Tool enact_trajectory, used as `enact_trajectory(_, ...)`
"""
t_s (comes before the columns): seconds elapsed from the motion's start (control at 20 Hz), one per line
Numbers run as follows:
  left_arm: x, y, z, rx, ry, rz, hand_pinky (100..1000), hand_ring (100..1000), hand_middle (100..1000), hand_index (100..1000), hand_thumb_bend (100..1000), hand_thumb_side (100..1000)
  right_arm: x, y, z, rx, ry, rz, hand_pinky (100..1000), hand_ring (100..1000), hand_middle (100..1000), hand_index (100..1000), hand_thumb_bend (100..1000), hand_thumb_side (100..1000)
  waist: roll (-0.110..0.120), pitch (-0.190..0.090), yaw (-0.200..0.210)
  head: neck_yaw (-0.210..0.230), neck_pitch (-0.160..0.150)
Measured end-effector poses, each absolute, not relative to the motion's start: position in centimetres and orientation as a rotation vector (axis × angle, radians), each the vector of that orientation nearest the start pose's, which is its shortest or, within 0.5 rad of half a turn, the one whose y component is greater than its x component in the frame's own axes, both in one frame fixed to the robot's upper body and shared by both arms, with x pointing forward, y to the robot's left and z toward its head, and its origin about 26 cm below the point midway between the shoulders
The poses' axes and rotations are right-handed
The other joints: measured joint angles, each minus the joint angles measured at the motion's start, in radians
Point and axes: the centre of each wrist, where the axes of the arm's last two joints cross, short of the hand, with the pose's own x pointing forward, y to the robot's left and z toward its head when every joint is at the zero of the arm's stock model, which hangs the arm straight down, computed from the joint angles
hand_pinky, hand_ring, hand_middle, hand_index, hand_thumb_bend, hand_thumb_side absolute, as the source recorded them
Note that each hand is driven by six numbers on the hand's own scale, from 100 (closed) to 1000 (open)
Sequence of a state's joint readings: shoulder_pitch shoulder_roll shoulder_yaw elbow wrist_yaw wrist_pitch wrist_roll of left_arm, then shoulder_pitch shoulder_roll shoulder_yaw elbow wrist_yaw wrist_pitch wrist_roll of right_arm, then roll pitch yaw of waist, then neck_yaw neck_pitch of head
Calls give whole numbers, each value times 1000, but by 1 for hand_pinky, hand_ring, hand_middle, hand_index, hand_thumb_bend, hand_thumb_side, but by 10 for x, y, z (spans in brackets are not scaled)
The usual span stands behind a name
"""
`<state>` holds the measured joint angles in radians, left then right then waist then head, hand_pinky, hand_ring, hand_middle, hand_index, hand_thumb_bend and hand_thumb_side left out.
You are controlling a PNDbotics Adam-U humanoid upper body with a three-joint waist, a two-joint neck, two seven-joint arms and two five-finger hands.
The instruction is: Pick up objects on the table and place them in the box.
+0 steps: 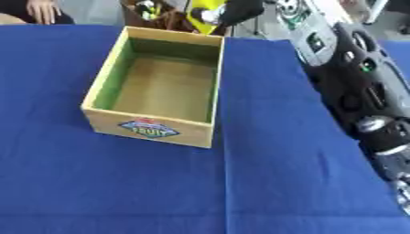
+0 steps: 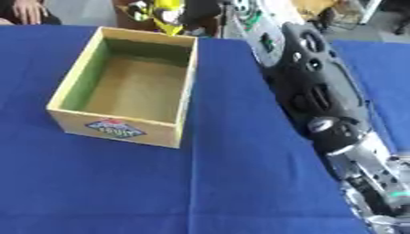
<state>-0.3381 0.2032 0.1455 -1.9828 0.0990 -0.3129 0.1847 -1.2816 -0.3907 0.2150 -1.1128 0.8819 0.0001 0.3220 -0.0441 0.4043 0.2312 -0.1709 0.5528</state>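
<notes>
The box (image 1: 156, 89) sits open on the blue surface (image 1: 264, 183), left of middle, and as far as I can see it's empty, just a bare bottom inside. There's a sticker on its near wall.

The right arm (image 2: 316, 91) runs along the right side from the near edge out to the far end of the surface. Where it ends, past the far edge, there's something yellow (image 2: 169, 13) against the clutter behind the box. It's an object it's holding: I can make out the dark robot hand there, closed on it. The left one isn't in view at all.

My guess: carrying stage, nothing dropped in yet. Next it needs a swing back over the box opening without clipping the far wall.
</notes>
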Motion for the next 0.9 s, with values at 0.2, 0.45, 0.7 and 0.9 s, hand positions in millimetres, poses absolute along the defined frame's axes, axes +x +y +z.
enact_trajectory(0.2, 306, 273, 209, -145, 3611, -183, 500, 592, 652, 800, 118, 1000, 459, -154, 352, -1137, -1841, 1419, 613, 618, 220, 351, 333, 553, -1, 5, 4, -7, 0)
enact_trajectory(0.45, 307, 272, 212, -129, 3590, -181, 501, 593, 653, 800, 120, 1000, 462, -144, 333, -1135, -1808, 1485, 612, 619, 222, 352, 283, 558, -1, 12, 9, -14, -1)
enact_trajectory(0.7, 308, 270, 215, -103, 3573, -175, 502, 593, 653, 800, 122, 1000, 465, -137, 317, -1130, -1770, 1535, 612, 621, 226, 355, 265, 558, -2, 18, 16, -19, -4)
enact_trajectory(0.9, 309, 269, 217, -92, 3566, -171, 502, 592, 653, 800, 121, 1000, 466, -132, 312, -1139, -1759, 1566, 612, 625, 232, 364, 257, 557, -6, 20, 16, -21, -8)
